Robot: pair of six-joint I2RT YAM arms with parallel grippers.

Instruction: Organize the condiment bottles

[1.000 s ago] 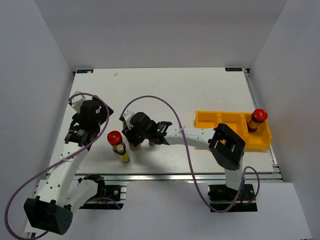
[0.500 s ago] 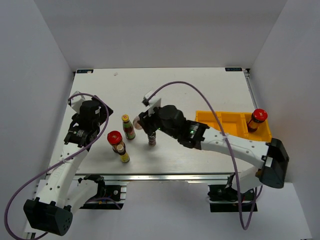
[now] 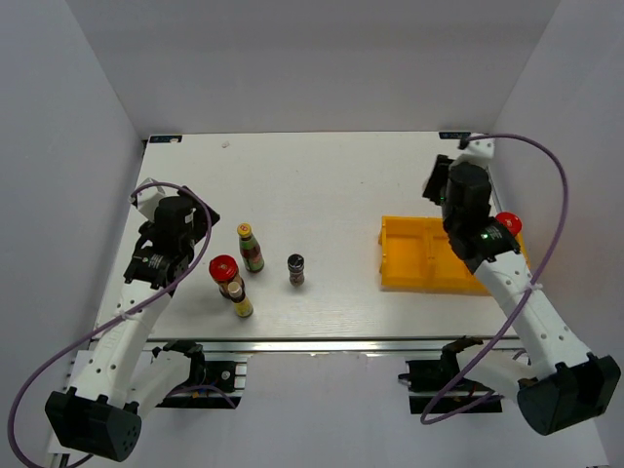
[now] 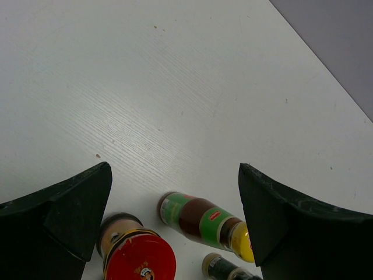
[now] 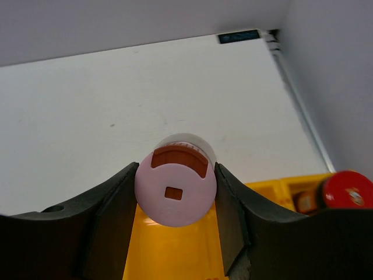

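My right gripper (image 5: 176, 175) is shut on the pink-capped bottle (image 5: 176, 188) and holds it above the yellow tray (image 5: 175, 256). In the top view this gripper (image 3: 452, 193) is over the tray's (image 3: 405, 263) back right part and hides the bottle. A red-capped jar (image 3: 504, 227) stands in the tray's right compartment and also shows in the right wrist view (image 5: 347, 190). My left gripper (image 4: 173, 175) is open and empty above the left group: a red-capped jar (image 4: 137, 256), a green-labelled yellow-capped bottle (image 4: 201, 218) and a black-capped bottle (image 4: 224, 269).
In the top view the left group is a red-capped jar (image 3: 224, 272), a slim yellow-capped bottle (image 3: 240, 303), the green-labelled bottle (image 3: 251, 248) and the black-capped bottle (image 3: 296, 269). White walls enclose the table on three sides. The right arm's purple cable loops near the right wall.
My right arm has swung from the bottle group on the left across to the yellow tray on the right, carrying the pink-capped bottle. The left arm has not moved.
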